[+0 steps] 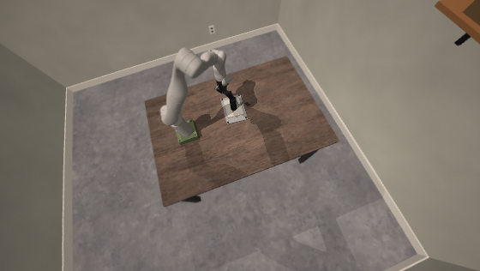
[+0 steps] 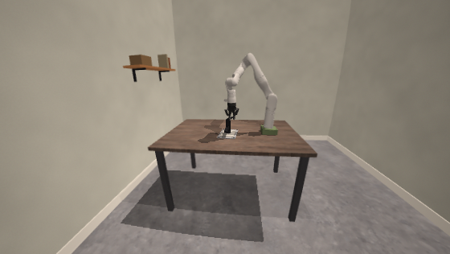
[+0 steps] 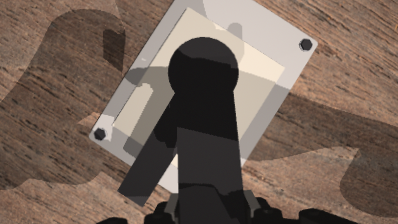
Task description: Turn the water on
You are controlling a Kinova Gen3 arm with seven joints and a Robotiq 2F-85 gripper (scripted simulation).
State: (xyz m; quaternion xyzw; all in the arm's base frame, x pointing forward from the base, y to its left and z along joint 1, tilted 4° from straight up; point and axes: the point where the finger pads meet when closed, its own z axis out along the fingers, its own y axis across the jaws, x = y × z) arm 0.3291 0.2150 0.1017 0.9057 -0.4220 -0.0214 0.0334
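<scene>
Wooden tabletop (image 1: 274,141) carried the tap's plate (image 3: 280,40) bolted flat, so your pincer (image 3: 210,212), from six o'clock, probably clenched the dark lever (image 3: 205,115) for lifting.

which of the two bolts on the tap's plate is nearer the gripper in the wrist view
The lower-left bolt, beside the lever's shadow; the other bolt sits at the plate's far upper-right corner.
</scene>
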